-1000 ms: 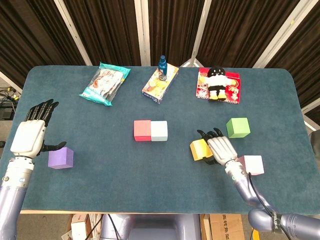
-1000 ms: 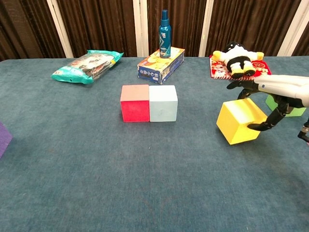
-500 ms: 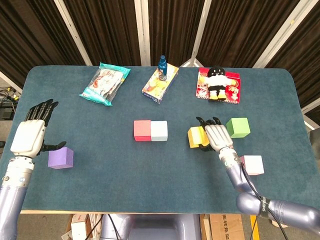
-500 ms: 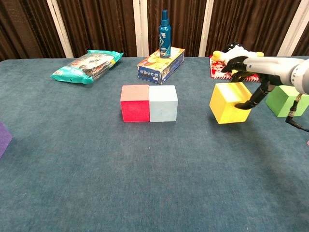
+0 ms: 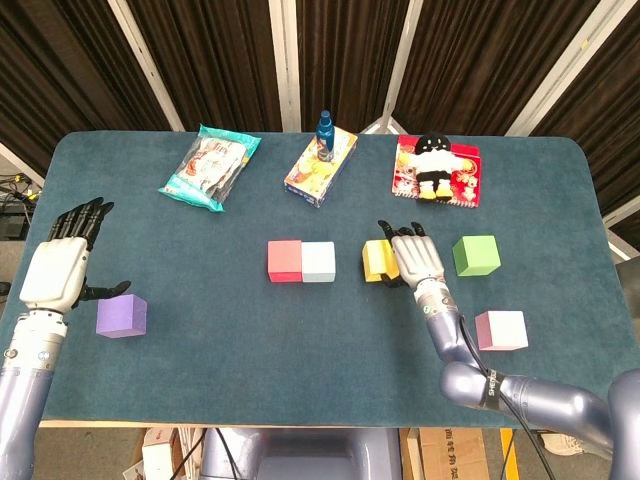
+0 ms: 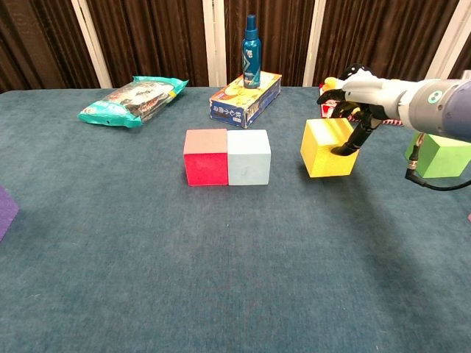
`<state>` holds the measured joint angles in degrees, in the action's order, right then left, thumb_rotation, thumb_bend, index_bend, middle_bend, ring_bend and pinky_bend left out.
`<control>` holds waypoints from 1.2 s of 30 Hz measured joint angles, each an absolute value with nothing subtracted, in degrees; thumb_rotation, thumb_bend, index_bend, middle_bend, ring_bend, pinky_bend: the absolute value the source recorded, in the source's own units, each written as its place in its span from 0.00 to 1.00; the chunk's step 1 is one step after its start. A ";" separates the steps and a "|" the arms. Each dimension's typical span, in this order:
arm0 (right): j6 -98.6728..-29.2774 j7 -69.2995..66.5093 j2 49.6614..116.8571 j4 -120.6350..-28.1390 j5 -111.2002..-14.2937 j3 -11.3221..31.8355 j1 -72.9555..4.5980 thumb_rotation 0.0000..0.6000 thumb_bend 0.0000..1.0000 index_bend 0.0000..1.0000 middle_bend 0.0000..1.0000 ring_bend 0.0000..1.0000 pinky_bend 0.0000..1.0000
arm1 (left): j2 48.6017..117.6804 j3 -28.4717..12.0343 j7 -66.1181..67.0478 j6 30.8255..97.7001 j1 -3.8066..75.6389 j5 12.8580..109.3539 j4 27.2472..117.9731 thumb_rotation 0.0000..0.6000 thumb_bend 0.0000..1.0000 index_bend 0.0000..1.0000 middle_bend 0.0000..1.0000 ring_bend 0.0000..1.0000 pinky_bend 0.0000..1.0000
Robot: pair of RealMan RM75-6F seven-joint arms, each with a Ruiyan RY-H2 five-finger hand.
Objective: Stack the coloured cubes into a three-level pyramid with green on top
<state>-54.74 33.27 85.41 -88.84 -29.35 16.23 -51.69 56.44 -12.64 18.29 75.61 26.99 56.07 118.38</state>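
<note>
1. Right hand (image 5: 415,258) grips the yellow cube (image 6: 328,147), fingers over its top, thumb on its side.
2. To that hand's left, apart from it: the pale blue cube (image 5: 319,262), touching the red cube (image 5: 285,261).
3. To its right: the green cube (image 5: 476,255); nearer the robot, the pink cube (image 5: 501,330).
4. Left hand (image 5: 57,268) is spread and holds nothing, raised well above the table.
5. Surface: blue-green cloth table (image 5: 250,340); dark curtains (image 6: 154,37) behind.

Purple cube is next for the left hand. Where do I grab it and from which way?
Judging from the head view, take the purple cube by two opposite flat side faces, coming down from above. It sits flat on the table with open cloth on every side, and the left hand, open, is well above its height on the far left, so it must come down some way.
</note>
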 measured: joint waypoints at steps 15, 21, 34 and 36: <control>-55.98 35.46 88.73 -86.23 -26.26 16.23 -55.08 1.00 0.34 0.00 0.37 0.18 0.00 | 56.00 -13.28 16.71 74.24 26.99 54.98 117.42 1.00 0.11 0.00 0.01 0.00 0.02; -56.51 35.99 89.49 -86.39 -25.91 16.27 -56.04 1.00 0.34 0.00 0.37 0.18 0.00 | 55.77 -13.45 16.22 74.04 26.89 54.95 117.48 1.00 0.11 0.00 0.01 0.00 0.02; -57.60 37.96 91.08 -86.17 -23.16 16.29 -57.90 1.00 0.34 0.00 0.37 0.19 0.00 | 55.43 -13.69 15.40 73.65 26.73 54.86 117.56 1.00 0.11 0.00 0.01 0.00 0.02; -57.81 38.18 91.33 -86.10 -22.94 16.30 -58.10 1.00 0.34 0.00 0.37 0.19 0.00 | 55.41 -13.70 15.31 73.48 26.74 54.76 117.51 1.00 0.11 0.00 0.01 0.00 0.02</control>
<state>-57.81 38.18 91.33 -86.10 -22.94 16.30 -58.10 55.41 -13.70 15.31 73.48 26.74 54.76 117.51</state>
